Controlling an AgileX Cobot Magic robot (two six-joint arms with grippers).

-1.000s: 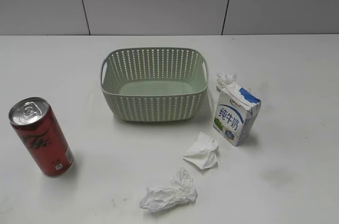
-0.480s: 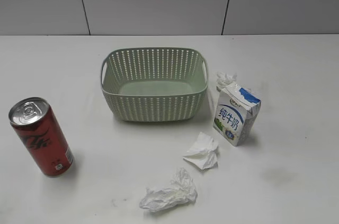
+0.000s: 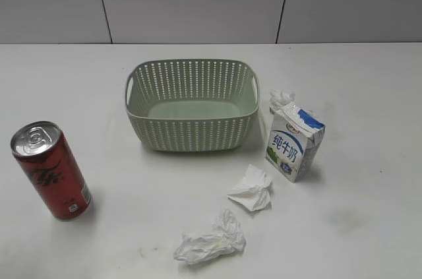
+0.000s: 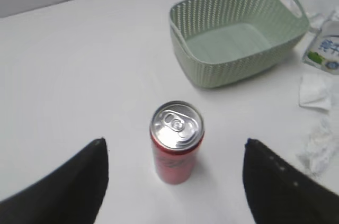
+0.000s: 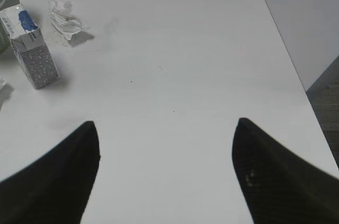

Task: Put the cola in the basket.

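Note:
The cola (image 3: 51, 169) is a tall red can with a silver top, standing upright at the table's front left. The pale green basket (image 3: 192, 132) stands empty at the table's middle back. In the left wrist view the cola (image 4: 176, 144) stands between and beyond my left gripper's (image 4: 175, 144) wide-open fingers, not touching them, and the basket (image 4: 233, 68) lies beyond to the right. My right gripper (image 5: 167, 126) is open and empty over bare table. Neither gripper shows in the exterior view.
A white-and-blue milk carton (image 3: 294, 143) stands right of the basket, and it also shows in the right wrist view (image 5: 33, 54). Crumpled tissues (image 3: 281, 99) lie in front of the basket (image 3: 251, 188), nearer the front edge (image 3: 210, 239) and behind the carton. The table's right edge (image 5: 288, 60) shows.

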